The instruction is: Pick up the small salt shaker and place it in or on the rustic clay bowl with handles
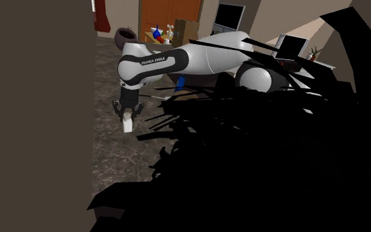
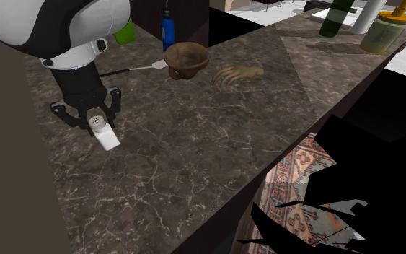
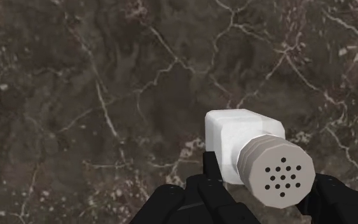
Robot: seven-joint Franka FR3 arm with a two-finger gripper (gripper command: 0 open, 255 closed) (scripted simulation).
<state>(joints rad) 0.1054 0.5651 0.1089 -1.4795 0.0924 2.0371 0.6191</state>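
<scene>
Currently we hold the salt shaker point(image 3: 244, 149) pinched in the gripper point(image 2: 95, 120) near its perforated cap, low over the marble counter point(image 2: 194, 137), well apart from the clay bowl point(image 2: 187, 59). We judge it light, rigid and smooth; flat sides suit clamping.

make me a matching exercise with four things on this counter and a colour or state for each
Things:
1 salt shaker
2 bowl
3 bottle
4 cup

Descriptions:
a green
b white, clasped in the gripper
c blue, upright
d brown, empty

Pairs: 1-b, 2-d, 3-c, 4-a
</scene>
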